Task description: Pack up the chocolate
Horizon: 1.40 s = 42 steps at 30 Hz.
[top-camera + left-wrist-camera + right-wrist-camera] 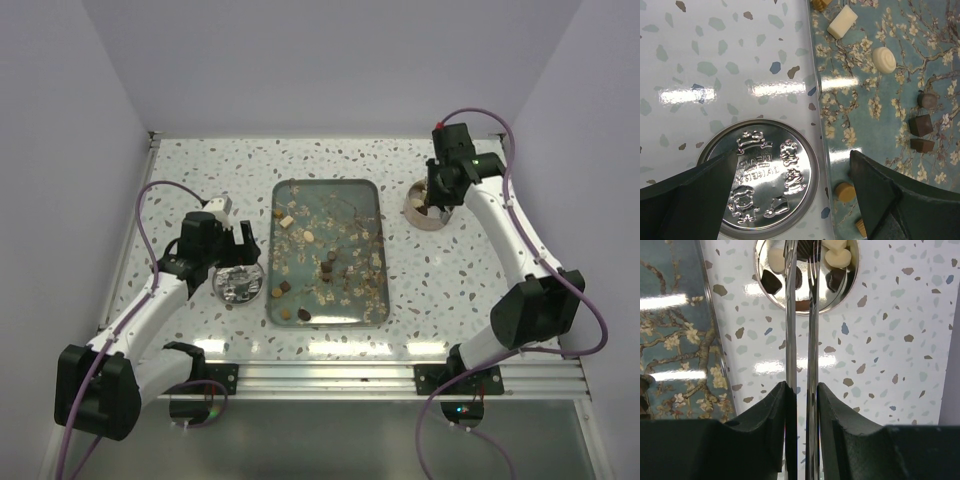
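Chocolate pieces, dark brown (327, 262) and cream (308, 236), lie scattered on a blue flowered tray (327, 184). In the left wrist view a cream block (842, 22), a cream round (884, 60), dark cubes (921, 125) and a tan round (845, 191) show. My left gripper (792, 160) hangs open over an embossed silver lid (765, 180) beside the tray's left rim. My right gripper (802, 385) is shut on metal tongs (791, 330). The tongs' tips reach into a round tin (841, 299) holding cream (839, 258) and dark (772, 282) pieces. Whether the tips hold a piece is hidden.
Printed pale blossoms show among the pieces on the tray. The lid (238, 285) lies left of the tray and the tin (425, 208) stands right of it, both on a speckled tabletop (200, 170). White walls enclose the table on three sides.
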Each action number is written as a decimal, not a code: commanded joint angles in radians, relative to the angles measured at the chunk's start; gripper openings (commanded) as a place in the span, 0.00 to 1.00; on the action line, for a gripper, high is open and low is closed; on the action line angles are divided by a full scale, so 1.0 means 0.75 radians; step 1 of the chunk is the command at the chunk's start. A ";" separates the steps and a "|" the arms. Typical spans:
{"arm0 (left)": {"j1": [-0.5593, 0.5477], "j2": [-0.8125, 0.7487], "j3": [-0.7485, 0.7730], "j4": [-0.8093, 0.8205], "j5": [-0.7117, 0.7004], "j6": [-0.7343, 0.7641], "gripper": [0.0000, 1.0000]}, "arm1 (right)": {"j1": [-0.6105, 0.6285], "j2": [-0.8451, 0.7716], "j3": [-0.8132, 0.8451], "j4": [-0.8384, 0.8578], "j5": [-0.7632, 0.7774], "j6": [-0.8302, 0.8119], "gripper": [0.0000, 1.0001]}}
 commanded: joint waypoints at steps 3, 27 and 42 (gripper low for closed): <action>0.007 -0.017 0.006 0.017 -0.008 0.036 1.00 | -0.009 -0.046 -0.006 0.025 -0.044 -0.046 0.27; 0.007 0.008 0.018 0.013 -0.010 0.040 1.00 | -0.072 -0.062 0.004 0.016 -0.001 -0.083 0.38; 0.007 0.012 0.014 0.019 -0.008 0.040 1.00 | -0.379 -0.117 -0.163 0.063 -0.025 -0.126 0.37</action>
